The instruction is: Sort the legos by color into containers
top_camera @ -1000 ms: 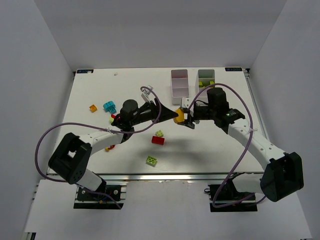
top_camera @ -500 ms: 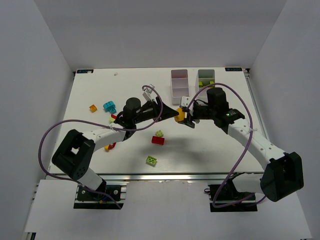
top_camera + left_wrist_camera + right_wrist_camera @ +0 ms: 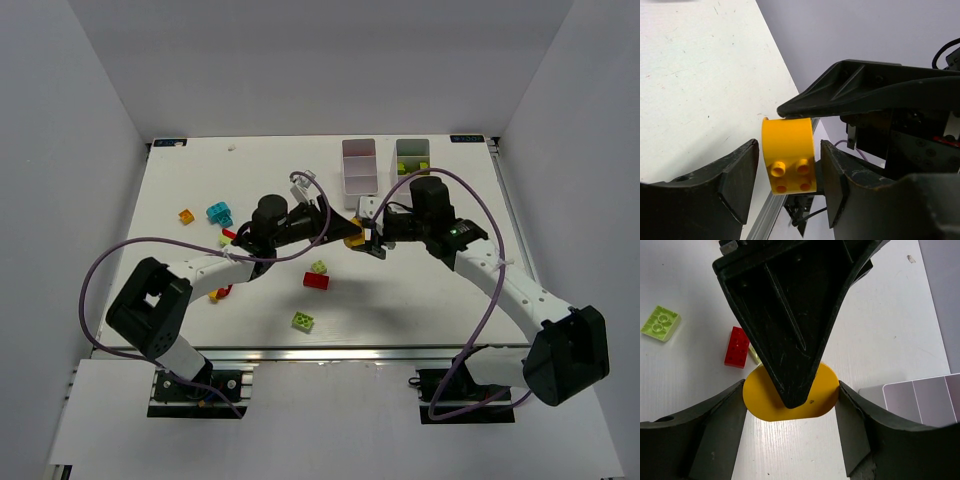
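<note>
Overhead: both arms are seen meeting above the middle of the white table [image 3: 260, 170]. The left gripper [image 3: 345, 229] and the right gripper [image 3: 369, 240] are tip to tip, and only a speck of yellow is shown between them.
Left wrist view: the yellow lego [image 3: 789, 155] is revealed as a piece with a rounded back and four studs low on its near face. It is flanked closely by the left fingers [image 3: 737, 180], and a thin gap is seen on each side, so those jaws are slightly apart, not clamped. One black finger of the right gripper is laid across its top edge.
Right wrist view: the same lego is pinched at both ends by the right fingers [image 3: 715, 430] and held above the table. Its upper middle is hidden by a left finger crossing in front. A red lego [image 3: 736, 346] and a lime lego [image 3: 660, 323] are seen lying on the table at the left of the frame.
Containers: two white bins are set side by side at the upper right of the overhead frame, near the grippers. Yellow and lime pieces are seen in the right bin [image 3: 411, 150], though the compartment cannot be told. The left bin [image 3: 359, 182] looks empty.
Loose legos: an orange lego [image 3: 186, 216] and a cyan lego [image 3: 218, 213] are left at centre left.
</note>
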Robot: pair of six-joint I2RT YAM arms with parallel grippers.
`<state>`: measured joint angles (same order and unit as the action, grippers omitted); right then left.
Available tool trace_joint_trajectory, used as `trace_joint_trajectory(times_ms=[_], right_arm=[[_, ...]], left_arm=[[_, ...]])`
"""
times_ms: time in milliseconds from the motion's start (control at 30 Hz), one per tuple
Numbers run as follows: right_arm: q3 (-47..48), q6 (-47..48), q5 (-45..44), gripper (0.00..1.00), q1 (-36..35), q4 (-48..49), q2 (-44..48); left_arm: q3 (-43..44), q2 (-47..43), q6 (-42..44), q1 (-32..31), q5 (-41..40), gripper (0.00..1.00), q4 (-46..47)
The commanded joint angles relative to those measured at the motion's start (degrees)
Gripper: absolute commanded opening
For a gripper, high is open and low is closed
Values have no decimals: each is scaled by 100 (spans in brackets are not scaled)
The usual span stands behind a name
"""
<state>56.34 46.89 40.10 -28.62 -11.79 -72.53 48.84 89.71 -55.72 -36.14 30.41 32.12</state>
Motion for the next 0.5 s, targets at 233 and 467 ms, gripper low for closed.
trace_joint_trajectory(times_ms=[233, 467], right_arm=[[-70, 74, 227, 6, -21, 98, 187], [-131, 197, 209, 8, -38, 54, 204]], left_arm=[[266, -24, 167, -16, -27, 56, -39], [503, 125, 290, 2, 34, 51, -223]])
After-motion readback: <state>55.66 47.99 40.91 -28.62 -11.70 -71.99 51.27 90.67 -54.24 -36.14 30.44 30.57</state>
